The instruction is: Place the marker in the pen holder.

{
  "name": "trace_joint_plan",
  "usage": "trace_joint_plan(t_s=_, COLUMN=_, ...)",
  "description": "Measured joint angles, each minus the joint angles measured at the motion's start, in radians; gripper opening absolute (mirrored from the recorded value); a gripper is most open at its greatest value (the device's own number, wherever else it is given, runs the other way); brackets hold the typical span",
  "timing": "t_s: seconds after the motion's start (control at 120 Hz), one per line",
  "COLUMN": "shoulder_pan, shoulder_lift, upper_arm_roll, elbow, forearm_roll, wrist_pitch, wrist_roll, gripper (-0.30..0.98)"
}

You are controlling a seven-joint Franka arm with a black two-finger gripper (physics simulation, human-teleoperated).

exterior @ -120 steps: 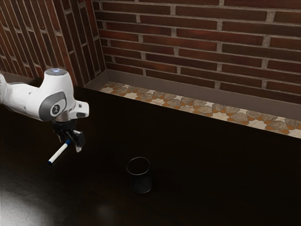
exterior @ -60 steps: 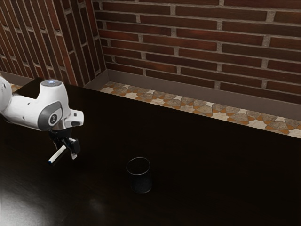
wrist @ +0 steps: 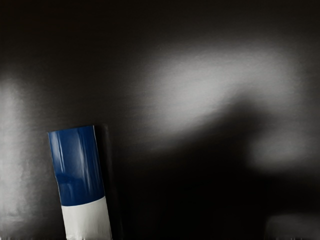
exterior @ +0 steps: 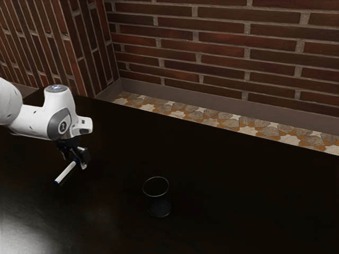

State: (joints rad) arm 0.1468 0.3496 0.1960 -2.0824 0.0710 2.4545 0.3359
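Hovering low over the table (exterior: 228, 196) now, holding the gripper (exterior: 74, 162) open, spreading the fingers and gripping nothing! Seeing the marker (exterior: 65, 172) lying on its side on the dark tabletop, reaching under the hand with its blue cap (wrist: 77, 165). Probably keeping that gap wide for straddling the slim barrel without nudging it into a roll. Spotting the cap off to one side of the hand's middle, so likely needing a small sideways correction before closing. Perhaps favouring the cap end for leaving the far end free, handy for going in first. And over there, well apart from the marker, seeing the pen holder (exterior: 159, 205) standing upright, facing its mouth upward, so calling for a lift, a tilt and a drop from above!
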Motion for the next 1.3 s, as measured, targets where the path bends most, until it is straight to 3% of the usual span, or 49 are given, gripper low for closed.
trace_joint_plan(t_s=0.283, shoulder_pan=0.013, shoulder_lift=0.021, upper_arm_roll=0.000, elbow=-0.006, forearm_roll=-0.011, wrist_pitch=0.008, wrist_roll=0.038, gripper=0.67)
trace_joint_plan(t_s=0.458, shoulder_pan=0.014, shoulder_lift=0.019, upper_arm_roll=0.000, elbow=-0.004, forearm_roll=-0.014, wrist_pitch=0.010, wrist_roll=0.055, gripper=0.41)
trace_joint_plan(t_s=0.608, shoulder_pan=0.018, shoulder_lift=0.018, upper_arm_roll=0.003, elbow=-0.004, forearm_roll=-0.013, wrist_pitch=0.011, wrist_roll=0.066, gripper=0.29)
trace_joint_plan(t_s=1.025, shoulder_pan=0.020, shoulder_lift=0.026, upper_arm_roll=0.003, elbow=-0.009, forearm_roll=-0.018, wrist_pitch=0.015, wrist_roll=0.084, gripper=0.18)
trace_joint_plan(t_s=1.3, shoulder_pan=0.021, shoulder_lift=0.024, upper_arm_roll=0.003, elbow=-0.010, forearm_roll=-0.017, wrist_pitch=0.020, wrist_roll=0.082, gripper=-0.05)
